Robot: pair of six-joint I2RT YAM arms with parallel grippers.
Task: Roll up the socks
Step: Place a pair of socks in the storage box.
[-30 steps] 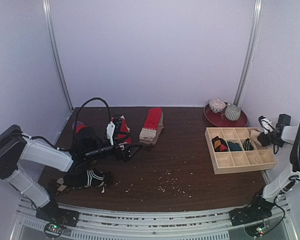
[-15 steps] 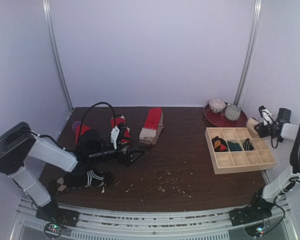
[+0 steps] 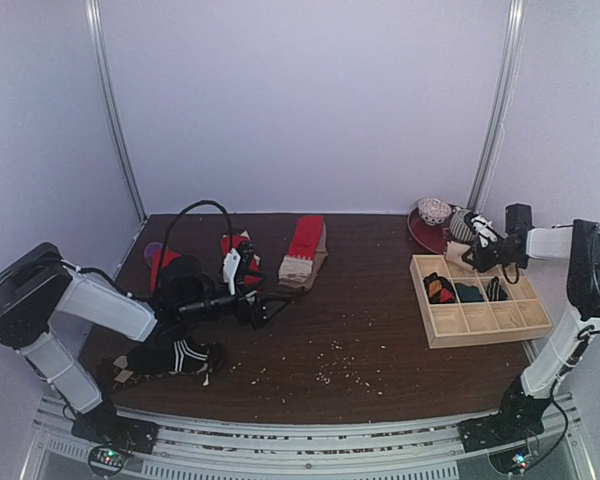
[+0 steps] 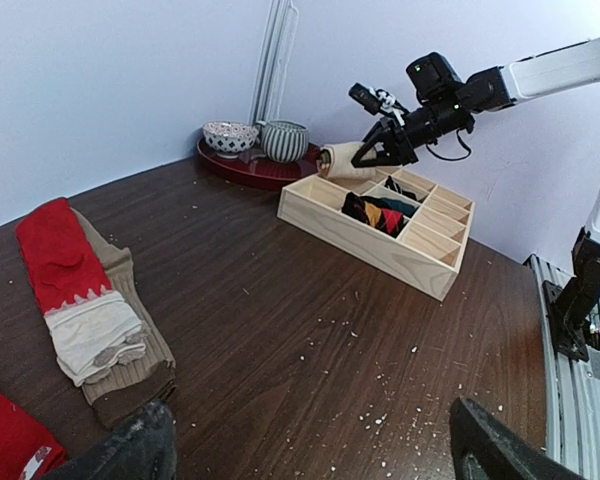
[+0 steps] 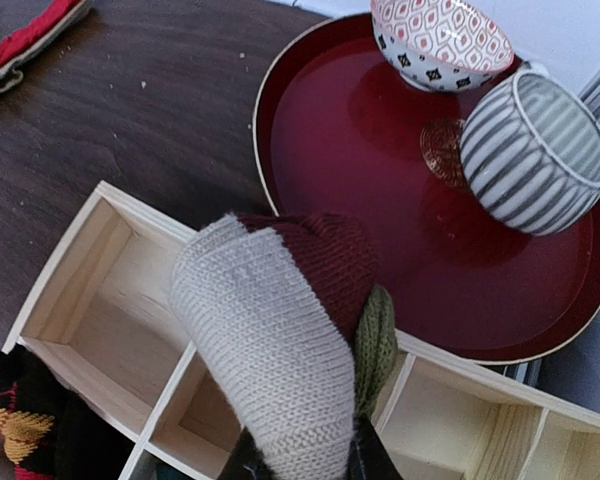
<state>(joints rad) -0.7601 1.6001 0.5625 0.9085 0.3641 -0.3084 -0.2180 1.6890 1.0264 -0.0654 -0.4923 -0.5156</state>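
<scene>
Rolled sock (image 5: pixel 270 330), seemingly above tray (image 5: pixel 110 300) (fingers (image 5: pixel 248 462) barely visible)

Left arm (image 3: pixel 95 305) lies low, reaching forward; left gripper (image 3: pixel 268 307) has its jaws spread wide; right arm (image 3: pixel 552 240) stretches leftward, raised; right gripper (image 3: pixel 467 252) is clamped on a rolled sock (image 5: pixel 280 320).

rolled beige-maroon sock (image 5: pixel 280 340) over tray's back edge, red socks (image 3: pixel 305 240) flat, black striped sock (image 3: pixel 175 355) crumpled

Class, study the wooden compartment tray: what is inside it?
Three rolled socks sit in the middle row of the tray; other visible compartments look bare. The right gripper holds a beige roll over the back row's second compartment from the left, covering part of that compartment.
</scene>
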